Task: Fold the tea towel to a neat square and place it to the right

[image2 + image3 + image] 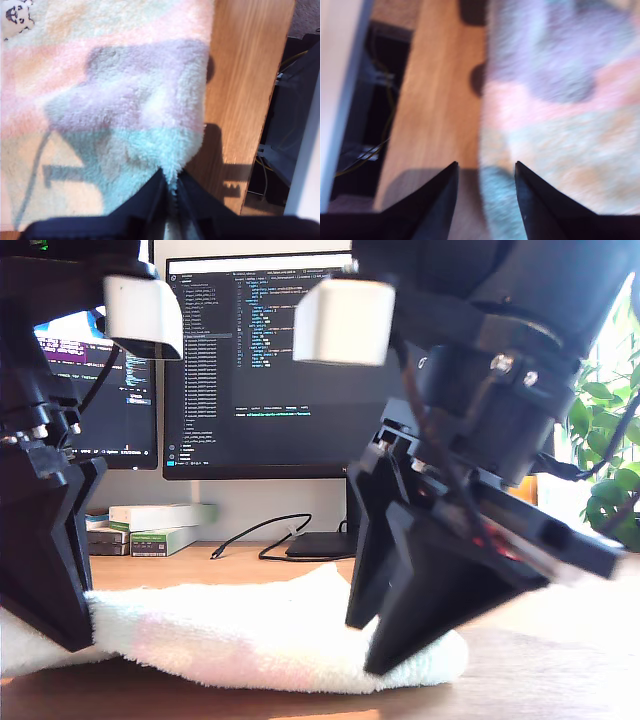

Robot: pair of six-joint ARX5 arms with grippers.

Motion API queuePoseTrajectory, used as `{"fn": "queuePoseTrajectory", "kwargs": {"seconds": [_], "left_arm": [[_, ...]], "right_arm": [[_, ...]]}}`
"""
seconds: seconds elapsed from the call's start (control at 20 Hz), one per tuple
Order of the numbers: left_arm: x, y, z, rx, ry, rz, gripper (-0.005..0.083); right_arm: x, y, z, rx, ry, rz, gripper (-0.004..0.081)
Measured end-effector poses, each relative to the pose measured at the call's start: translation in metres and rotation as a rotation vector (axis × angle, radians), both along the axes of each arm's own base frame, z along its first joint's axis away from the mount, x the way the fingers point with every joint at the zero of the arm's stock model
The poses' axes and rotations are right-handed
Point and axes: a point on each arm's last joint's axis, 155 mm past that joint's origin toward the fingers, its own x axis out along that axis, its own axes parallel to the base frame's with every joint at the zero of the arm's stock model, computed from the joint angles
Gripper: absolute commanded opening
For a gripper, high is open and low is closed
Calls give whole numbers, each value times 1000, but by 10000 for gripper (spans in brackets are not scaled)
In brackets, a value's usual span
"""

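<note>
**A:** Exterior view first: where is the fluffy white terry tea towel with pale pink and mint-green bands (pixel 250 630) lying?

**B:** It is lying spread out on the light wooden worktop (pixel 560 670), close to the near edge. Two black arms are coming down on it, one at each end.

**A:** What is my first tool (pixel 170 180) doing?

**B:** It is pinching the towel's edge at the mint-green band, with the jaws pressed together on the pile. The towel's side edge is running close to the worktop's edge there. A small dark printed figure (pixel 15 15) is showing at the towel's far corner.

**A:** And my second tool (pixel 486 167)?

**B:** Its jaws are standing spread, straddling the towel's side edge, one fingertip over bare wood and one over cloth. That picture is blurring, so I cannot tell whether the tips are touching the cloth.

**A:** Anything behind?

**B:** Two dark monitors (pixel 260 370) are showing code, and a black cable (pixel 260 535) is lying beside stacked boxes (pixel 160 525).
</note>
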Motion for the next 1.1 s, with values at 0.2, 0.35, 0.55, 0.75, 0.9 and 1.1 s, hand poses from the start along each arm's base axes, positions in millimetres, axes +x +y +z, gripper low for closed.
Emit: {"fn": "queuePoseTrajectory", "kwargs": {"seconds": [0.2, 0.35, 0.55, 0.75, 0.9, 1.1], "left_arm": [[-3, -4, 2, -28, 32, 27, -19], [-6, -12, 13, -85, 40, 18, -19], [-7, -20, 36, -171, 23, 19, -19], [-11, -23, 39, -195, 46, 30, -19], [-11, -22, 45, -211, 35, 31, -19], [-13, -15, 41, -188, 52, 45, -19]], "right_arm": [[0, -2, -1, -7, 4, -4, 325], [2, -4, -4, -22, 2, -30, 325], [9, -5, -6, -36, -24, -47, 324], [14, -6, -5, -37, -48, -60, 262], [12, -9, -7, -52, -36, -61, 40], [9, -13, -9, -66, -20, -70, -12]]}}
